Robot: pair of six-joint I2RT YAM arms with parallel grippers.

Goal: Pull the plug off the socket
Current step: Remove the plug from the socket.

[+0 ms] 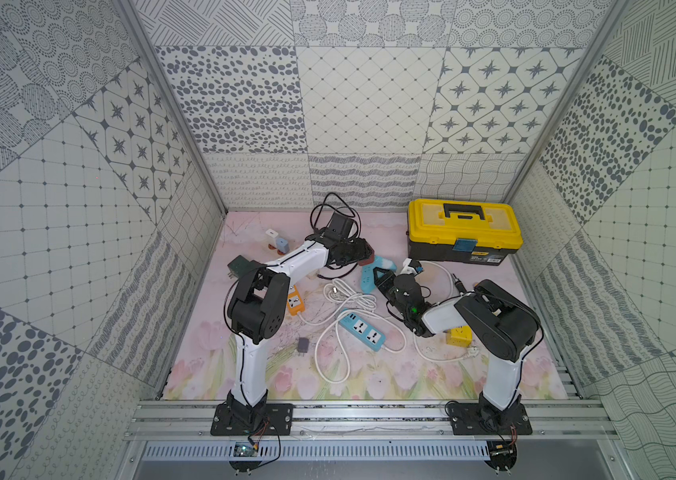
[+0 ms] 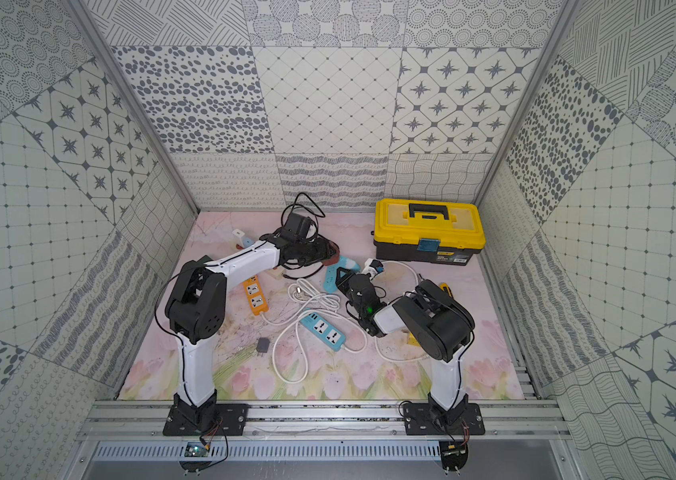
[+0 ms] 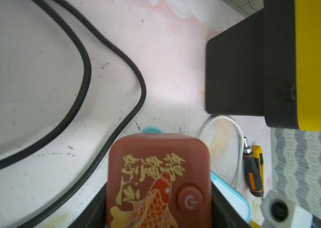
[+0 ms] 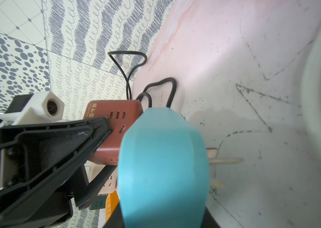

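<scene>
Your left gripper (image 3: 158, 199) has its jaws part-way apart and clamped on two opposite sides of the red cube socket (image 3: 155, 167), with the koi-printed face and power button turned toward the wrist camera. Your right gripper (image 4: 163, 209) is closed down on the light-blue plug body (image 4: 163, 158), one jaw on each side of it at its near end.

From the right jaws, that blue body runs straight ahead, and its far end meets a side of the cube. The joint is hidden behind the blue bulk, so you cannot tell how deep the pins sit.

In both top views the pair lies toward the back middle of the mat (image 1: 411, 374), left of the yellow toolbox (image 1: 465, 224). The left gripper (image 1: 355, 251) reaches in from the left and the right gripper (image 1: 384, 278) from the near right. The blue body's long axis points from the right jaws away toward the cube.

Judged from this, the pull should run back along that axis toward the right arm's base while the left arm holds the cube firm. The cube's black cord (image 3: 84, 65) loops off behind it and looks slack.
</scene>
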